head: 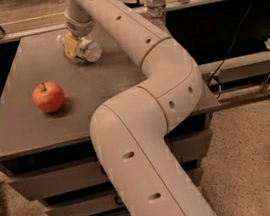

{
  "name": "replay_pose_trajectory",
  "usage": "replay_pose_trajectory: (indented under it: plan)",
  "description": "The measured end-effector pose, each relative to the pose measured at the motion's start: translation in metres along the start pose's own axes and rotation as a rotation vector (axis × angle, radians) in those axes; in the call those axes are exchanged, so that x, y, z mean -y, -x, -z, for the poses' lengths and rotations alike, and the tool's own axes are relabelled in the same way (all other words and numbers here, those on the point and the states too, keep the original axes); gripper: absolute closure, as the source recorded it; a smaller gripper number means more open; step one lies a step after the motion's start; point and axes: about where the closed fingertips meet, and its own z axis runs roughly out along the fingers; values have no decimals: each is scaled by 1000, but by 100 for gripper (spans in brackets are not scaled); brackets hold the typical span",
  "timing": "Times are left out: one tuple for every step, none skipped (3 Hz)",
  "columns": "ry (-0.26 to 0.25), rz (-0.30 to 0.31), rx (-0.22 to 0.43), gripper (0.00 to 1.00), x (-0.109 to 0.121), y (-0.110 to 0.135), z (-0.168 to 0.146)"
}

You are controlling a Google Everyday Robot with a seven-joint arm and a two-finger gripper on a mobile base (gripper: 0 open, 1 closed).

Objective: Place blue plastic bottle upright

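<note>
The blue plastic bottle (87, 50) lies on its side at the back of the grey table (97, 90), its clear body pointing right and its whitish end to the left. My gripper (70, 45) is down at the bottle's left end, right against it, reaching in from above on the long white arm (143, 98). The gripper's body hides part of the bottle's neck end.
A red apple (48, 96) sits on the left part of the table. A second clear bottle (156, 0) with a white cap stands upright at the table's back right edge. Drawers sit under the table; a rail runs behind it.
</note>
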Motion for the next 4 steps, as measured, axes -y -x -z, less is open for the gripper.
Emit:
replay_pose_trajectory:
  plan:
    - [4,1,-25,62,-1,-9,2]
    - [-13,11,21,85,8,-9,30]
    - [-24,47,146,100,17,-8,82]
    - [-4,105,331,100,11,-15,141]
